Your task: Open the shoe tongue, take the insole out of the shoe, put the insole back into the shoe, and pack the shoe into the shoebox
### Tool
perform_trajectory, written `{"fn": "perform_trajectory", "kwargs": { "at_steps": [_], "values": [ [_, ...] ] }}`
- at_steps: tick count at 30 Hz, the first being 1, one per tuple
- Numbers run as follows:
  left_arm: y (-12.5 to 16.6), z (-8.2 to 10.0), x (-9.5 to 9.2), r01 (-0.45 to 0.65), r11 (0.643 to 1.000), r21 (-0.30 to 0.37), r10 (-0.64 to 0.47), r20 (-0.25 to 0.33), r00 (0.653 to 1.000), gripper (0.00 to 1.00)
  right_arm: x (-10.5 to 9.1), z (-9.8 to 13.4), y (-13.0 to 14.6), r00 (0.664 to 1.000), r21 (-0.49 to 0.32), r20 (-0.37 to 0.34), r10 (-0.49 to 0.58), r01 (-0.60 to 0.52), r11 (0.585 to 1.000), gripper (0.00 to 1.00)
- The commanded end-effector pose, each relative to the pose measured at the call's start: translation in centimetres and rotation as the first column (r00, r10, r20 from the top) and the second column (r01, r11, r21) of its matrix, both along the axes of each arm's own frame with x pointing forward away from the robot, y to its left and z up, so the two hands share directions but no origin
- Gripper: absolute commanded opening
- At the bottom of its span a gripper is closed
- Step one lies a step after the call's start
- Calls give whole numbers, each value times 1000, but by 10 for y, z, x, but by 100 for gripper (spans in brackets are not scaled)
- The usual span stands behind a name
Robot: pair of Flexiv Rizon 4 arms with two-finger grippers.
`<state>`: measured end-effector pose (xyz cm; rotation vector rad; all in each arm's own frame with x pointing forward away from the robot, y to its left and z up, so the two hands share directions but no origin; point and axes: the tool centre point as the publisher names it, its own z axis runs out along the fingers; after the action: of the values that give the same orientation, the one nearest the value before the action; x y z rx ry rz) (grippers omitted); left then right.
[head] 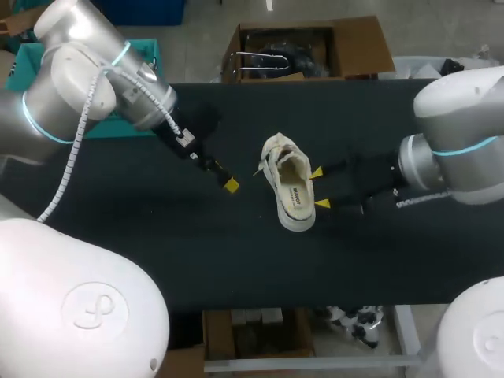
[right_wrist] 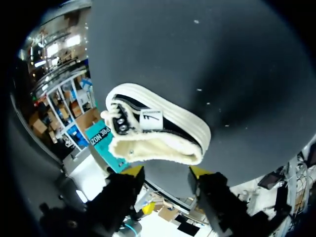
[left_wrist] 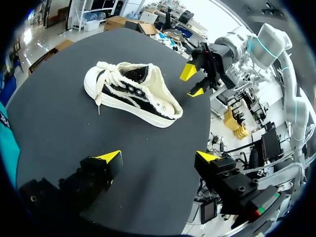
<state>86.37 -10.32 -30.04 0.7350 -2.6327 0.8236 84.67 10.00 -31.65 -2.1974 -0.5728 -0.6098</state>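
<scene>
Both sets of jaws are released and empty. The left gripper (left_wrist: 159,158) has its yellow-tipped fingers spread wide over bare cloth, well to the left of the shoe. Parked there, it seems to be kept clear of the work while keeping an open line to the shoe's left flank. The right gripper (head: 319,187) is also parted. Its two tips sit just beside the right wall of the black-and-cream fleece-lined low sneaker (head: 283,169), one level with the middle of the opening and one nearer the heel. The left wrist view shows a gap between those tips and the sneaker, so it grasps nothing.

The sneaker stands on its sole near the middle of the black cloth-covered table (head: 157,252). Its toe points to the far side and a little left, and its heel points to the near edge. Its white laces (head: 272,150) lie loose at the far end, with one strand trailing off to the left. I cannot clearly pick out the tongue beneath them. The pale insole (head: 295,194) lies flat inside the sneaker. The pictures do not settle whether it has yet to come out or has already been put back.

With the mouth facing up, either arm can reach in. The right gripper's place beside the collar suggests it has just let go of the shoe and is drawing back.
</scene>
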Motion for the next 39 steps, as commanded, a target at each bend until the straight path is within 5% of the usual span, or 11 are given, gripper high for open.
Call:
{"fn": "perform_trajectory", "kwargs": {
  "at_steps": [1, 10, 16, 20, 22, 24, 37, 39],
  "values": [
    [-4, 2, -1, 4, 996, 87, -3, -8, 1000, 100, 1, 29, -25, 967, 151, -93, 235, -220, 964, 100],
    [-4, 2, -1, 4, 996, 87, -3, -8, 1000, 100, 1, 29, -25, 967, 151, -93, 235, -220, 964, 100],
    [-22, -10, 8, -190, 972, 136, 197, -40, 980, 100, 4, 40, -16, 949, -74, 11, 314, -312, 947, 100],
    [-28, -13, 9, -364, 909, 204, 372, -2, 928, 100, 5, 50, -19, 929, -156, 75, 362, -348, 924, 100],
    [-30, -14, 9, -490, 827, 276, 483, 97, 870, 100, 4, 54, -23, 883, -217, 116, 455, -425, 879, 100],
    [-30, -14, 9, -490, 827, 276, 483, 97, 870, 100, 0, 60, -31, 827, -264, 132, 546, -502, 824, 100],
    [-30, -14, 9, -490, 827, 276, 483, 97, 870, 100, 0, 60, -31, 827, -264, 132, 546, -502, 824, 100],
    [-41, -16, 13, -569, 771, 286, 567, 97, 818, 100, 10, 58, -34, 821, -327, 84, 565, -513, 794, 100]
  ]
}}
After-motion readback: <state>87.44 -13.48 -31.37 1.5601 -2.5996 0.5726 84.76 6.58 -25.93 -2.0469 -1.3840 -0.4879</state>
